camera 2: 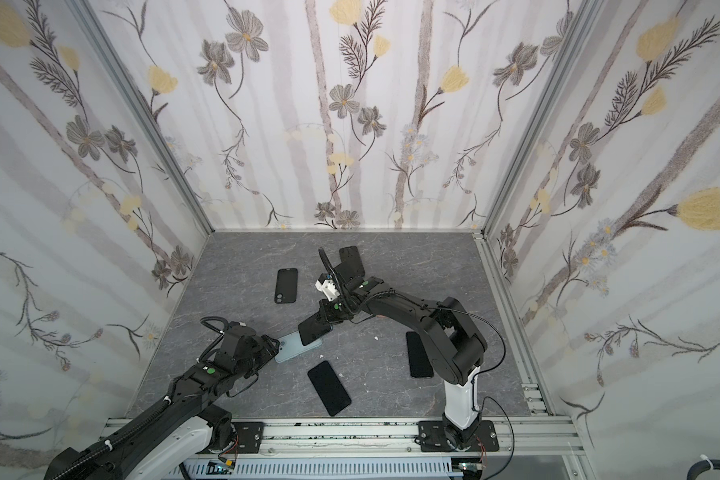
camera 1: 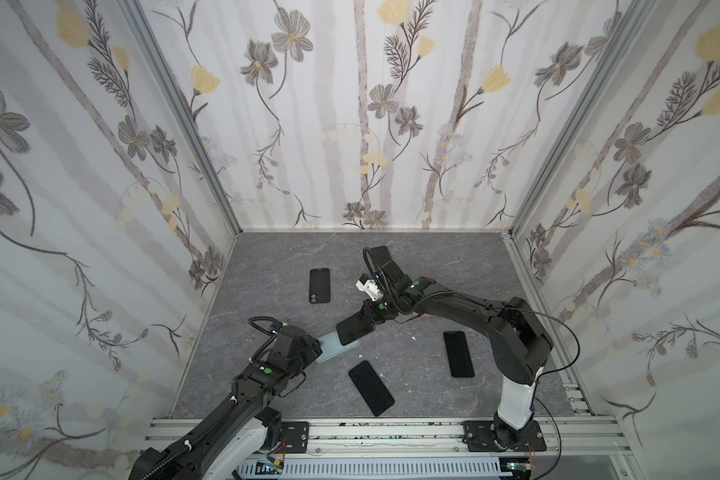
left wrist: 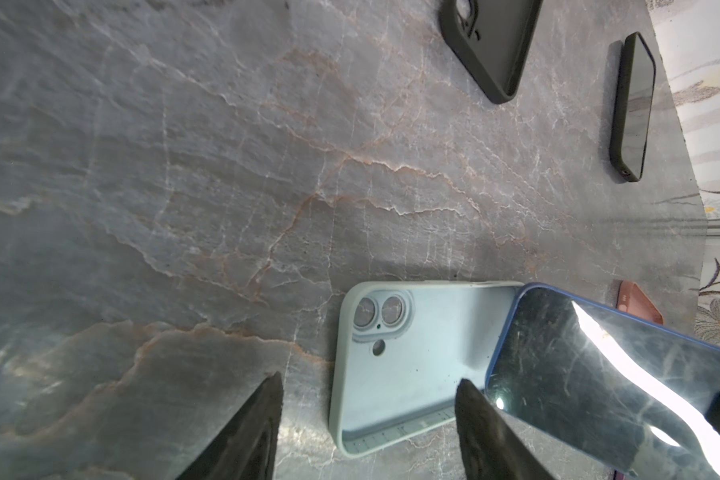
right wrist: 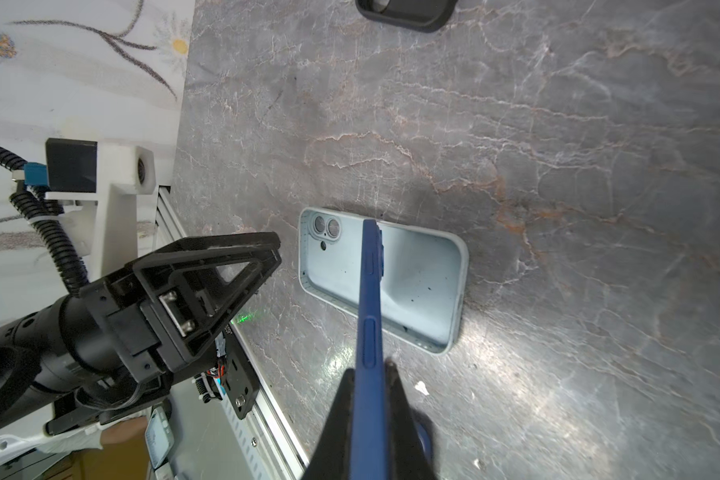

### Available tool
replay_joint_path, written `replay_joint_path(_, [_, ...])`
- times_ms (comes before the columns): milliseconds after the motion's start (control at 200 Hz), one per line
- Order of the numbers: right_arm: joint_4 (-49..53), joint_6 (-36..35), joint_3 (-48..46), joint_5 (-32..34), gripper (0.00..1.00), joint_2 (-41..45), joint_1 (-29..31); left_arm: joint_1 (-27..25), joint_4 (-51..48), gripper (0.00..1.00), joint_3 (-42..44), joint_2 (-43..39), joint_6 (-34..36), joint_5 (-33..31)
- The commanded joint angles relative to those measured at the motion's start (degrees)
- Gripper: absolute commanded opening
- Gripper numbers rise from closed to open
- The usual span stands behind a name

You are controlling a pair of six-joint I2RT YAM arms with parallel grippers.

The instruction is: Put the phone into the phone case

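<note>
A dark-blue flat phone with a glossy black screen (right wrist: 368,291) is being gripped by the right gripper (right wrist: 371,370), whose fingers are closed on its screen and back. The phone is being held tilted, with its free end over a pale blue-green soft phone case (left wrist: 412,365). The case is lying open side up on the grey marble-patterned table (camera 1: 433,266), and the phone is covering the end away from the camera holes. Whether the phone's lowest corner is touching the case is not clear; perhaps it is just above.

The left gripper (left wrist: 369,377) is being held open and empty, low at the camera-hole end of the case.

A black phone case (camera 1: 319,286) is lying well apart, farther back.
</note>
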State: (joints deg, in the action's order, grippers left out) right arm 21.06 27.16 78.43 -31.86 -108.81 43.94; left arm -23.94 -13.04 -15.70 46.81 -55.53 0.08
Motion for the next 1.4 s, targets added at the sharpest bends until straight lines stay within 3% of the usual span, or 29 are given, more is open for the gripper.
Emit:
replay_joint_path(0, [-4.88,1.46,0.66,-5.5,0.0,-1.15,0.53,0.04,2.39,0.65,1.0,-0.4,-1.42,0.16])
replay_joint_path(160, [-8.93,3.43,0.91,-12.57,0.0,-4.36,0.53,0.04,5.04,0.65,3.43,-0.94,-2.37,-0.04])
replay_joint_path(245, [-10.7,4.53,0.62,-18.7,0.0,-7.39,0.54,0.28,11.29,0.65,6.12,-0.35,-1.01,3.05])
replay_joint_path(325, [-10.83,4.67,-0.13,-19.71,0.0,-9.04,0.49,1.07,13.12,0.64,6.75,1.37,-0.72,4.09])
replay_joint_path(649, [-12.42,4.16,-3.37,-17.65,0.0,-11.33,0.02,1.6,21.17,0.64,6.41,11.82,0.1,12.73])
replay_joint_path(799, [-22.85,11.55,-7.54,-19.59,0.0,-11.33,-0.58,1.62,25.16,0.65,7.04,13.91,-2.79,16.0])
replay_joint_path(984, [-31.66,18.1,-12.65,-14.14,0.0,-8.42,-0.96,1.36,26.35,0.64,10.48,9.1,-9.56,15.55])
replay_joint_path(1134, [-34.43,20.31,-14.75,-11.24,0.0,-7.22,-0.66,1.36,23.38,0.64,12.35,3.29,-11.18,13.37])
replay_joint_path(1284, [-40.75,24.84,-15.5,-12.7,0.0,-8.79,-0.16,1.25,22.27,0.64,14.06,0.29,-12.09,13.1])
replay_joint_path(1394, [-40.0,24.82,-14.6,-11.18,0.0,-8.88,0.5,1.29,22.51,0.64,14.98,-0.89,-12.77,12.54])
